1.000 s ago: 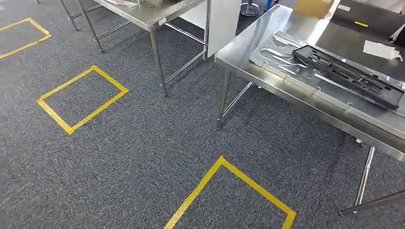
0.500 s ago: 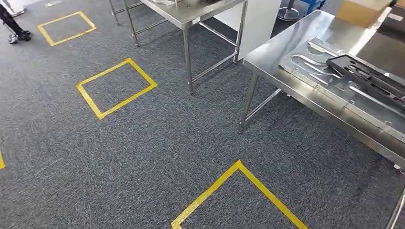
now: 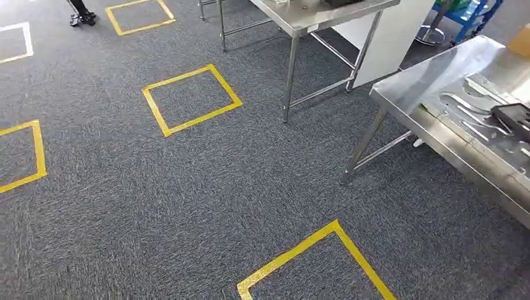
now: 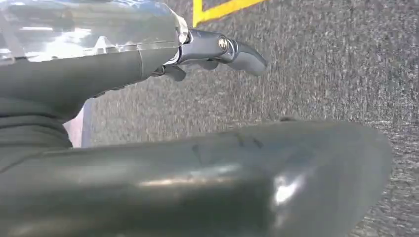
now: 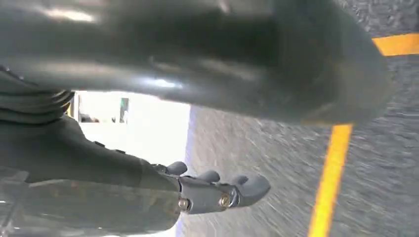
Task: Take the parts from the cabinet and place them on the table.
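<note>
Both hands empty — left hand point(image 4: 217, 49), right hand point(image 5: 222, 192) fingers loosely extended, holding nothing. Parts point(image 3: 481, 112) lie on steel table point(image 3: 431, 81); step judged transit — next, find cabinet.

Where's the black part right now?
In the head view, the black part lies at the far right edge, on the steel table, resting on the flat metal plate.

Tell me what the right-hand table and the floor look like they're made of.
Table: likely stainless steel with a brushed finish, going by its grey sheen and soft reflections. Floor: apparently short-pile carpet, speckled grey and matte, marked with yellow tape squares.
</note>
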Available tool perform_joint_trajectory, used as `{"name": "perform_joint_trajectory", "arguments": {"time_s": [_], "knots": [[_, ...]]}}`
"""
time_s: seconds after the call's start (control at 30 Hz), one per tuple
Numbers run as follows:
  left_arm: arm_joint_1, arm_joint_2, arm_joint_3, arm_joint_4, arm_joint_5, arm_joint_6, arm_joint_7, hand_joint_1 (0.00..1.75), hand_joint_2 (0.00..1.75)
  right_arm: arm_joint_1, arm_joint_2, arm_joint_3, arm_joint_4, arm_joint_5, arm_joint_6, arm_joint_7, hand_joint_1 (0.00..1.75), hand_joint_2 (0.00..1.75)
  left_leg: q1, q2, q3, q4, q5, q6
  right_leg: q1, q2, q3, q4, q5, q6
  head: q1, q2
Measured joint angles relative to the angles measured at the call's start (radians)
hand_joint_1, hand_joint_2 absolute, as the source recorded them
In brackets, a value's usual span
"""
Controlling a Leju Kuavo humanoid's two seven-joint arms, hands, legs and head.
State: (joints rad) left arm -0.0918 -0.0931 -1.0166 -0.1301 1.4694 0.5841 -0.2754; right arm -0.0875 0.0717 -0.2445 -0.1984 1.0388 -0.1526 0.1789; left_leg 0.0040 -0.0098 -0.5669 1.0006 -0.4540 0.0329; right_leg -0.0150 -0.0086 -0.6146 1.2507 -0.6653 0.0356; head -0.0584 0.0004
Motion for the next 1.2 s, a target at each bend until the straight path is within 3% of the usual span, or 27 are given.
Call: {"name": "perform_joint_trajectory", "arguments": {"time_s": [0.03,0.07,0.13,0.17,0.2,0.23,0.33,0.37,0.4,0.43,0.5,0.53,0.57,0.6,0.63,0.67,0.7,0.73,0.87,0.9,0.93,0.97,1.03,1.07,1.13,1.17,1.2], "knots": [[0.001,-0.002,0.005,0.000,0.000,0.005,0.000,0.00,0.00,0.000,0.003,0.004,0.000,0.004,0.002,0.000,0.00,0.00,-0.002,-0.014,-0.001,0.001,0.001,0.001,0.000,0.002,-0.025,0.047,-0.007,-0.001,0.000,0.000],[0.002,-0.003,0.007,0.000,0.000,0.008,0.000,0.00,0.00,0.000,0.006,0.009,0.000,0.006,0.005,0.000,0.00,0.00,-0.005,-0.029,-0.001,0.002,0.001,0.001,0.001,0.004,-0.030,0.049,0.010,-0.004,0.000,0.000],[0.002,-0.008,0.010,0.000,0.000,0.017,-0.002,0.00,0.00,-0.001,0.010,0.017,0.001,0.018,0.013,0.002,0.00,0.00,-0.007,-0.060,0.002,0.006,0.001,0.001,0.003,0.015,0.022,-0.078,0.103,-0.015,0.000,0.000],[0.002,-0.010,0.013,0.000,0.000,0.027,-0.001,0.00,0.00,-0.002,0.011,0.021,0.001,0.029,0.018,0.005,0.00,0.00,-0.008,-0.073,0.004,0.007,0.001,0.000,0.003,0.035,0.061,-0.166,0.150,-0.022,0.000,0.000],[0.002,-0.013,0.015,0.000,0.000,0.038,0.002,0.00,0.00,-0.001,0.011,0.026,0.001,0.043,0.023,0.009,0.00,0.00,-0.006,-0.080,0.001,0.007,0.001,-0.001,0.003,0.083,0.083,-0.224,0.159,-0.030,0.000,0.000],[0.000,-0.015,0.018,0.000,0.000,0.052,0.008,0.00,0.00,-0.001,0.011,0.034,0.002,0.056,0.028,0.018,0.00,0.00,-0.012,-0.092,-0.005,0.014,0.001,-0.008,0.002,0.093,0.088,-0.243,0.156,-0.030,0.000,0.000],[0.006,-0.021,0.030,0.000,0.000,0.069,0.028,0.00,0.00,-0.011,0.032,0.057,0.002,0.088,0.023,0.049,0.00,0.00,-0.002,-0.122,-0.013,0.004,0.013,-0.029,0.011,0.065,0.086,-0.241,0.161,-0.038,0.000,0.000],[0.006,-0.021,0.031,0.000,0.000,0.071,0.031,0.00,0.00,-0.011,0.039,0.064,0.002,0.096,0.021,0.055,0.00,0.00,-0.005,-0.113,-0.016,0.012,0.009,-0.033,-0.004,0.050,0.092,-0.260,0.171,-0.049,-0.001,0.000],[0.006,-0.021,0.031,0.000,0.000,0.071,0.032,0.00,0.00,-0.012,0.043,0.070,0.002,0.099,0.020,0.056,0.00,0.00,-0.009,-0.052,-0.025,0.035,-0.010,-0.036,0.001,0.037,0.097,-0.267,0.173,-0.054,0.000,0.000],[0.004,-0.022,0.032,0.000,0.000,0.073,0.033,0.00,0.00,-0.011,0.050,0.074,0.002,0.103,0.019,0.057,0.00,0.00,-0.007,-0.022,-0.053,0.092,-0.049,-0.041,0.003,0.024,0.096,-0.267,0.174,-0.060,-0.001,0.000],[0.003,-0.022,0.032,0.000,0.000,0.073,0.035,0.00,0.00,-0.010,0.056,0.079,0.002,0.104,0.019,0.057,0.00,0.00,-0.001,-0.006,-0.124,0.247,-0.126,-0.050,0.006,-0.006,0.094,-0.266,0.173,-0.061,-0.001,0.000],[0.003,-0.022,0.032,0.000,0.000,0.073,0.037,0.00,0.00,-0.010,0.058,0.083,0.003,0.105,0.018,0.056,0.00,0.00,0.002,-0.004,-0.151,0.306,-0.144,-0.055,0.006,-0.022,0.092,-0.265,0.172,-0.061,-0.001,0.000],[0.005,-0.022,0.032,0.000,0.000,0.073,0.037,0.00,0.00,-0.011,0.059,0.085,0.003,0.107,0.017,0.049,0.00,0.00,0.007,-0.001,-0.153,0.315,-0.136,-0.059,0.006,-0.036,0.092,-0.264,0.172,-0.060,-0.001,0.000],[0.007,-0.022,0.032,0.000,0.000,0.074,0.037,0.00,0.00,-0.012,0.061,0.086,0.003,0.108,0.016,0.045,0.00,0.00,0.011,0.005,-0.129,0.272,-0.106,-0.062,0.006,-0.049,0.092,-0.262,0.170,-0.058,-0.001,0.000],[0.007,-0.022,0.032,0.000,0.000,0.074,0.036,0.00,0.00,-0.013,0.063,0.087,0.003,0.110,0.016,0.041,0.00,0.00,0.014,0.014,-0.084,0.190,-0.064,-0.065,0.005,-0.062,0.093,-0.259,0.168,-0.054,-0.001,0.000],[0.006,-0.022,0.032,0.000,0.000,0.074,0.032,0.00,0.00,-0.016,0.067,0.089,0.003,0.110,0.016,0.037,0.00,0.00,0.016,0.037,-0.027,0.091,-0.023,-0.066,0.004,-0.073,0.095,-0.256,0.164,-0.050,-0.001,0.000],[0.005,-0.023,0.033,0.000,0.000,0.074,0.029,0.00,0.00,-0.018,0.070,0.091,0.003,0.113,0.016,0.035,0.00,0.00,0.015,0.083,0.012,0.015,-0.018,-0.065,0.007,-0.082,0.097,-0.251,0.159,-0.043,-0.001,0.000],[0.003,-0.024,0.033,0.000,0.000,0.073,0.028,0.00,0.00,-0.019,0.070,0.092,0.003,0.114,0.016,0.035,0.00,0.00,0.006,0.088,0.015,0.013,-0.020,-0.056,0.013,-0.090,0.095,-0.248,0.155,-0.036,-0.001,0.000],[0.009,-0.027,0.035,0.000,0.000,0.073,0.020,0.00,0.00,-0.025,0.076,0.097,0.003,0.121,0.019,0.039,0.00,0.00,0.004,0.042,0.006,0.007,-0.008,-0.028,0.007,-0.120,0.099,-0.246,0.151,-0.014,-0.001,0.000],[0.009,-0.027,0.037,0.000,0.000,0.073,0.020,0.00,0.00,-0.026,0.077,0.099,0.003,0.125,0.023,0.047,0.00,0.00,0.007,0.034,0.006,0.003,-0.004,-0.023,0.000,-0.074,0.095,-0.228,0.133,-0.007,0.000,0.000],[0.007,-0.027,0.038,0.000,0.000,0.072,0.021,0.00,0.00,-0.025,0.077,0.099,0.003,0.127,0.026,0.052,0.00,0.00,0.007,0.026,0.003,0.003,-0.001,-0.017,0.000,-0.030,0.069,-0.174,0.094,-0.006,0.000,0.000],[0.007,-0.027,0.039,0.000,0.000,0.073,0.023,0.00,0.00,-0.025,0.077,0.100,0.003,0.127,0.028,0.056,0.00,0.00,0.006,0.016,0.000,0.003,0.001,-0.014,0.001,-0.009,0.030,-0.092,0.049,-0.006,0.000,0.000],[0.007,-0.027,0.039,0.000,0.000,0.073,0.025,0.00,0.00,-0.023,0.077,0.100,0.003,0.127,0.029,0.059,0.00,0.00,0.002,-0.006,-0.005,0.003,0.004,-0.009,0.003,0.001,-0.042,0.058,-0.005,-0.007,0.000,0.000],[0.008,-0.028,0.040,0.000,0.000,0.073,0.025,0.00,0.00,-0.024,0.077,0.101,0.003,0.127,0.029,0.059,0.00,0.00,0.000,-0.021,-0.005,0.003,0.005,-0.008,0.003,0.003,-0.051,0.076,0.005,-0.010,0.000,0.000],[0.008,-0.029,0.042,0.000,0.000,0.073,0.027,0.00,0.00,-0.025,0.077,0.101,0.003,0.127,0.029,0.062,0.00,0.00,-0.002,-0.054,-0.002,0.005,0.006,-0.009,0.003,0.008,-0.002,-0.030,0.086,-0.021,0.000,0.000],[0.008,-0.029,0.043,0.000,0.000,0.073,0.030,0.00,0.00,-0.025,0.077,0.101,0.003,0.127,0.029,0.064,0.00,0.00,-0.002,-0.069,0.000,0.005,0.006,-0.010,0.005,0.025,0.042,-0.121,0.135,-0.028,0.000,0.000],[0.008,-0.032,0.045,0.000,0.000,0.073,0.031,0.00,0.00,-0.024,0.076,0.102,0.003,0.127,0.029,0.067,0.00,0.00,-0.001,-0.081,0.000,0.005,0.008,-0.012,0.008,0.066,0.079,-0.205,0.170,-0.037,0.000,0.000]]}}
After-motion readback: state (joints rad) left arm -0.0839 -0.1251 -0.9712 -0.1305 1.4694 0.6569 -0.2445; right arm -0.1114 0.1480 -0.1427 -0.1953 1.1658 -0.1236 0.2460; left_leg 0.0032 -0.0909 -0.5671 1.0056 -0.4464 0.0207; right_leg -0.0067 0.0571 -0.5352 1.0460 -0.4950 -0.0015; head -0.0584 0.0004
